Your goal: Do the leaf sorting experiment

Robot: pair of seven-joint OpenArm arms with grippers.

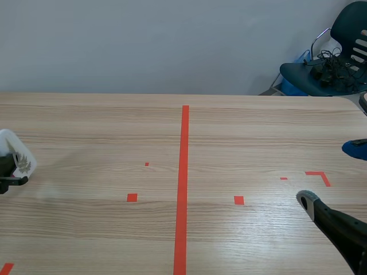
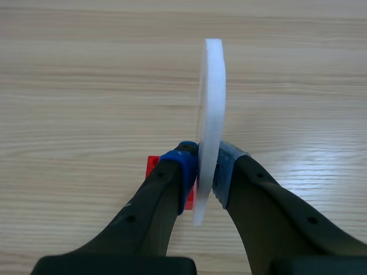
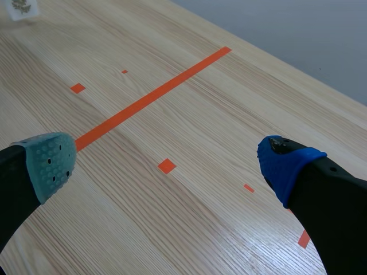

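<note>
Wide wooden table [image 1: 258, 132] fills the view. The right gripper [image 3: 167, 165] hangs well up over its right side, fingers spread wide, nothing between them. Over at the far left, the left gripper [image 2: 206, 172] is clamped tight on the white leaf slab [image 2: 212, 97], which stands upright on edge between the pads.

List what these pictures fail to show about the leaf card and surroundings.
Leaf card: leaf print too small to identify in scene view; edge-on in left wrist view; cut off by the edge in right wrist view.
Left end effector: nearly all off-frame in scene view.
Blue object: cut off by the scene view's edge.
</note>
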